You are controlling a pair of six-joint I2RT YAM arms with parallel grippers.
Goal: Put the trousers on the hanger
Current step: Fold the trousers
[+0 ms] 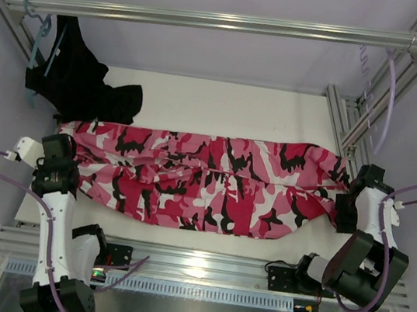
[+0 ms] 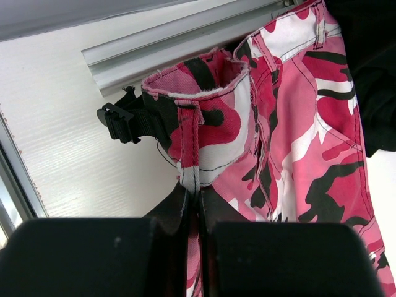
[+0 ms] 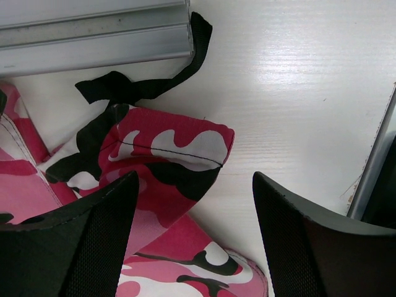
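On the white table (image 1: 224,103), the trousers (image 1: 204,183) lie spread flat across its width, waistband toward my left arm and leg cuffs toward my right arm.

1. My left gripper (image 2: 193,199) is clenched on the trousers at the waistband. Both fingers pinch the fabric just below a belt loop, and the waistband stands up in a fold above them. A black buckle strap (image 2: 124,120) hangs from that edge of the fabric.
2. My right gripper (image 3: 195,185) is released. Its jaws stand wide apart above a folded leg cuff; the left finger (image 3: 93,241) is over the fabric, and the right finger (image 3: 309,241) is over bare table. It grasps nothing.
3. The hanger (image 1: 366,66) is only faintly visible, suspended from the overhead rail (image 1: 213,22) at the far right, well apart from the trousers.
4. A black garment (image 1: 78,82) hangs on a teal hanger (image 1: 38,36) at the rail's left end, and its lower edge reaches the table near the waistband.
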